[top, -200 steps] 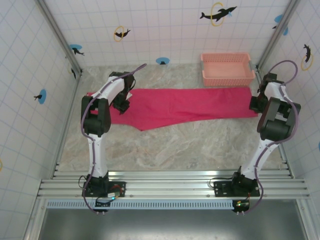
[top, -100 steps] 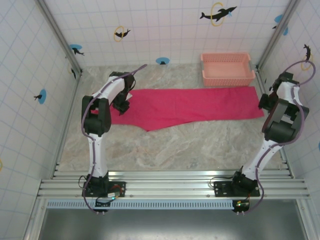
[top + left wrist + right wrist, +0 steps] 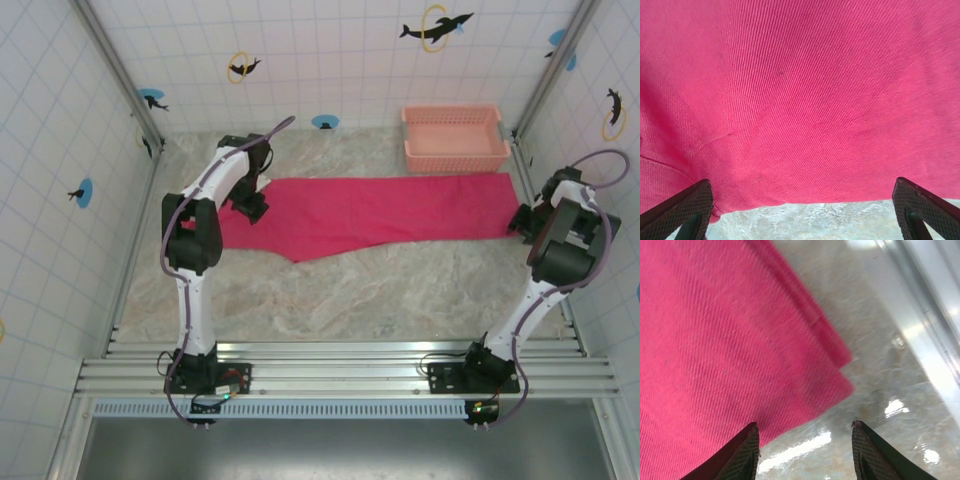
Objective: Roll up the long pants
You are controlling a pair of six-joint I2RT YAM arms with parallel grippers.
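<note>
Bright magenta long pants [image 3: 380, 212] lie flat, stretched sideways across the marbled bench [image 3: 400, 300].
Fine ribbed cloth, legs stacked; left claw [image 3: 801, 202] gapes wide over one end, right claw [image 3: 805, 432] parted at the hems.

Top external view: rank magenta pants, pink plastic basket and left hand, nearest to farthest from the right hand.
1. Bright magenta-red cloth long pants: its end beside the right hand.
2. Pale salmon-pink plastic basket: far right corner.
3. Left hand: over the pants' left end.
</note>
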